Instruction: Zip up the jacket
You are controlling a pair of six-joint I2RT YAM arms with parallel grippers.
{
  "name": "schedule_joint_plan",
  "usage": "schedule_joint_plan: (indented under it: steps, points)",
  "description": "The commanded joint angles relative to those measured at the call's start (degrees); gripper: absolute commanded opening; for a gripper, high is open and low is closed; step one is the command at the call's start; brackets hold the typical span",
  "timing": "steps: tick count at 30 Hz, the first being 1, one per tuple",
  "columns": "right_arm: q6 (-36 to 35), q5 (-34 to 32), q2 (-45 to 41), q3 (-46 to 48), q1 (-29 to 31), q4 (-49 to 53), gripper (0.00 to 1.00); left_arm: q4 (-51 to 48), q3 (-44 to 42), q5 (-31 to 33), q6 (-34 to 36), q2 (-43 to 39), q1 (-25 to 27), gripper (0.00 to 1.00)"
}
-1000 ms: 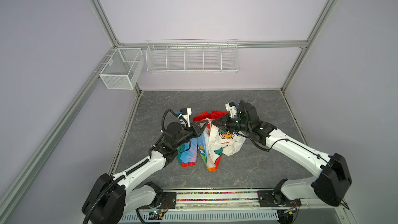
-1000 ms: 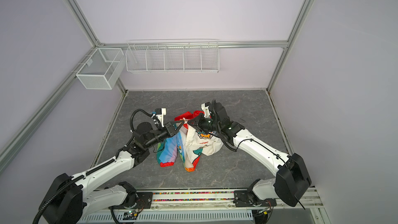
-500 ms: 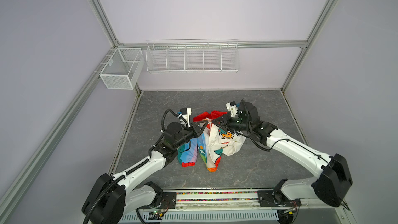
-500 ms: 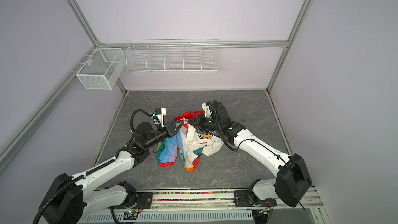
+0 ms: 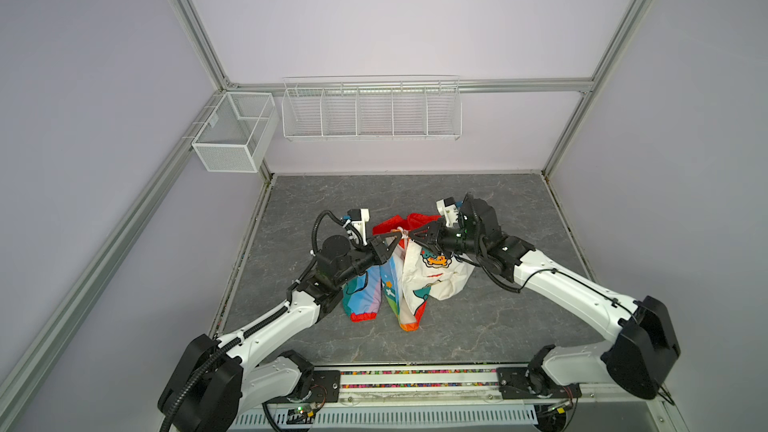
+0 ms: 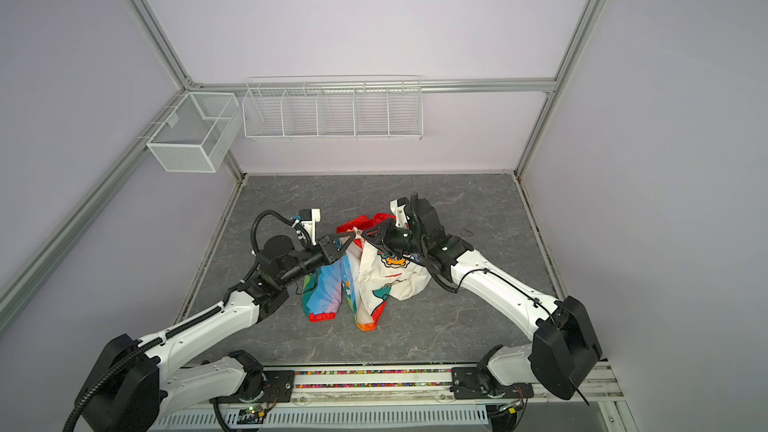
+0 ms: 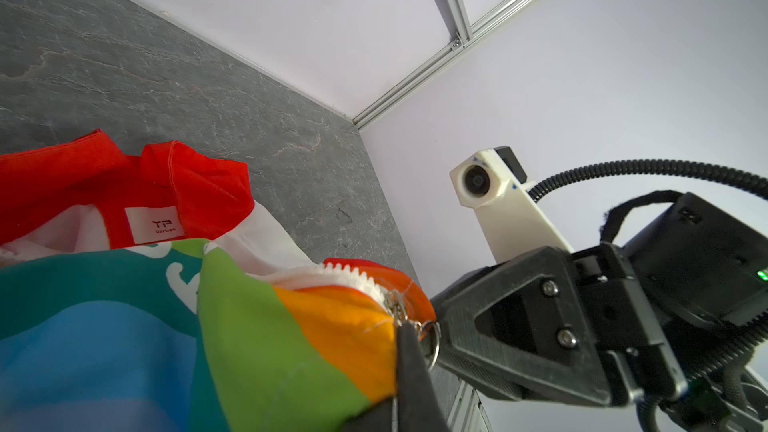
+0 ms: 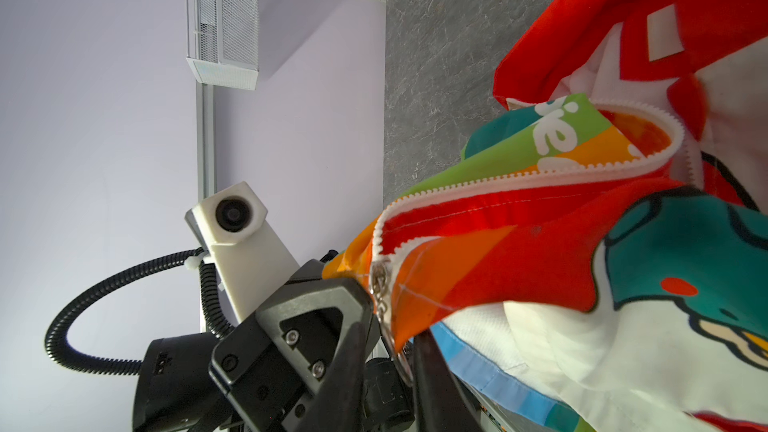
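Jacket (image 5: 434,284) rainbow-striped, red-collared, crumpled

One jacket (image 5: 432,280), one worktop (image 5: 511,205). Two grippers: left gripper (image 5: 395,238), right gripper (image 5: 410,237). On the walls — one mesh basket (image 5: 226,155), one five-bay wire rack (image 5: 371,112).

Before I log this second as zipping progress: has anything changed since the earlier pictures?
Nothing visibly changed. The left hand and right hand stay tip to tip at the raised top of the jacket, beside the zipper, and the jacket hangs below them as before.
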State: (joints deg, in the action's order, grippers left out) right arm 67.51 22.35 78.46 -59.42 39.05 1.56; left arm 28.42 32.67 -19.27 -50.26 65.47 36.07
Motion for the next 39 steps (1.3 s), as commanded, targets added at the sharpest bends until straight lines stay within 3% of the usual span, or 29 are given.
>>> schedule_joint_plan:
  steps: [1,23,31,39]
  points:
    - [1.6,0.2,-1.2,1.4,0.3,-2.3,0.24,1.3,-0.4,0.6,0.9,-0.3,0.3,0.00]
    - [3.5,-1.6,-1.1,2.4,2.4,-4.0,0.26,3.0,-0.6,0.2,0.4,0.6,0.3,0.00]
    - [3.8,-2.1,-0.9,2.2,2.9,-4.3,0.18,3.7,-0.9,-0.3,0.1,0.7,0.3,0.00]
    - [4.5,-2.1,0.4,1.9,3.3,-5.5,0.16,4.0,-1.3,-0.5,-0.1,0.4,0.3,0.00]
